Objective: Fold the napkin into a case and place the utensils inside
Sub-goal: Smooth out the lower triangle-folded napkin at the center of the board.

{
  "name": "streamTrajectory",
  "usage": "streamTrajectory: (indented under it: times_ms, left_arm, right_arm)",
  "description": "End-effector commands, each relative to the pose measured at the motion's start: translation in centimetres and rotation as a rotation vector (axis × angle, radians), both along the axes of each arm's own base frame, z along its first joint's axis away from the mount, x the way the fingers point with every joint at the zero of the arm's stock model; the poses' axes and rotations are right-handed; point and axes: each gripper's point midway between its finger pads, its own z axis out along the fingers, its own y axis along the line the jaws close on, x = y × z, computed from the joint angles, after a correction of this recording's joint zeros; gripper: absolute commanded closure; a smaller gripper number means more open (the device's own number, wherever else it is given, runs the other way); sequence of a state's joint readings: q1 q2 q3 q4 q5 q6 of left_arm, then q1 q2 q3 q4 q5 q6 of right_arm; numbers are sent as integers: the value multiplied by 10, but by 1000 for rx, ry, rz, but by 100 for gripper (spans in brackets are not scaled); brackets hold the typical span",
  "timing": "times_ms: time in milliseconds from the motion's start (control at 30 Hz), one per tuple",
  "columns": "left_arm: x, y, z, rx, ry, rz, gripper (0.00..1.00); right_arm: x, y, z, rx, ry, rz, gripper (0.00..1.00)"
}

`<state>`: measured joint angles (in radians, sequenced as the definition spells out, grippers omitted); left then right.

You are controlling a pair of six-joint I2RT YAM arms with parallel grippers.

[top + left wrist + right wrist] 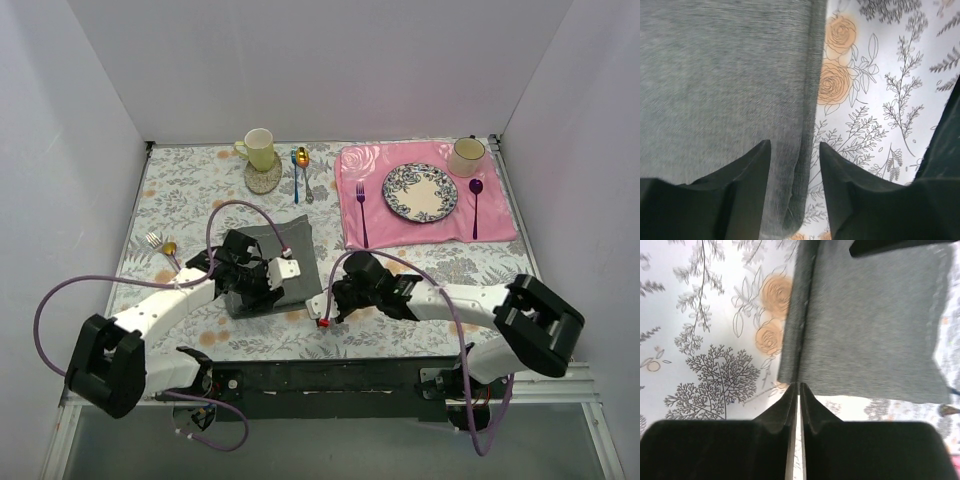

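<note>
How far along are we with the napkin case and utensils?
Done: the dark grey stitched cloth napkin shows a doubled-over edge, so a first fold looks made. In hand: the left pincer stands open over that edge; the right pincer is nearly shut at the napkin's corner. To do: the small silver fork and small gold-bowled spoon lie apart at far left, not yet inside.

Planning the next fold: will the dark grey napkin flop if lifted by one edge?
Probably floppy: the napkin is thin woven cloth with a soft doubled edge. Likely light, so a push may slide it on the tablecloth.
</note>
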<state>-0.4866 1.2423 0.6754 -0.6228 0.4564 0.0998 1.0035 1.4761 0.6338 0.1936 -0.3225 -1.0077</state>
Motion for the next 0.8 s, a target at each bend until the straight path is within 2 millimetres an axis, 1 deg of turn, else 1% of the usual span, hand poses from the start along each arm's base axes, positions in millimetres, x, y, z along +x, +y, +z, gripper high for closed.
streamTrajectory:
  times_ms: [0, 33, 67, 100, 133, 167, 200, 233, 267, 300, 367, 433, 467, 533, 567, 633, 733, 767]
  left_arm:
    - [11, 8, 37, -76, -72, 96, 53]
    - [12, 12, 39, -74, -75, 113, 51]
    - [12, 18, 41, -66, -80, 123, 48]
    - [11, 30, 37, -40, -57, 159, 48]
    - [12, 41, 33, -8, -67, 165, 48]
    - [13, 49, 31, 12, -66, 177, 47]
    - [11, 62, 26, 38, -48, 199, 46]
    - [11, 70, 21, 69, -54, 201, 46]
    - [11, 74, 19, 88, -65, 187, 45]
    - [9, 77, 18, 99, -78, 181, 44]
    - [6, 81, 14, 117, -89, 174, 43]
    - [8, 82, 12, 123, -103, 176, 41]
    - [4, 85, 7, 136, -95, 177, 41]
    - [5, 89, 2, 156, -120, 174, 41]
    - [2, 92, -3, 168, -122, 176, 42]
    - [4, 94, -6, 175, -151, 167, 42]
    - [7, 100, -13, 206, -167, 176, 44]
    - [6, 101, -15, 213, -168, 177, 47]
  right_arm:
    - [-14, 1, 46, 55, 38, 31, 83]
    - [-14, 1, 50, 65, 33, 29, 75]
    - [-10, 3, 54, 80, 20, 19, 69]
    - [-8, 5, 54, 82, 16, 10, 65]
    - [-3, 7, 53, 78, 12, -3, 58]
    - [3, 8, 43, 47, 13, -28, 57]
    - [10, 14, 46, 45, 1, -41, 56]
    - [15, 15, 41, 30, -2, -55, 54]
    - [20, 17, 30, 3, 0, -70, 53]
    - [24, 21, 33, 7, -5, -72, 53]
    - [24, 24, 23, -10, 6, -53, 49]
    - [23, 27, 20, -15, 12, -41, 45]
    - [23, 28, 15, -24, 16, -36, 44]
    - [26, 29, 12, -28, 3, -36, 45]
    - [28, 29, 7, -43, -6, -34, 45]
    - [29, 27, 4, -59, -15, -33, 47]
    - [26, 24, 0, -72, -8, -19, 48]
    - [23, 23, -4, -79, 1, -9, 48]
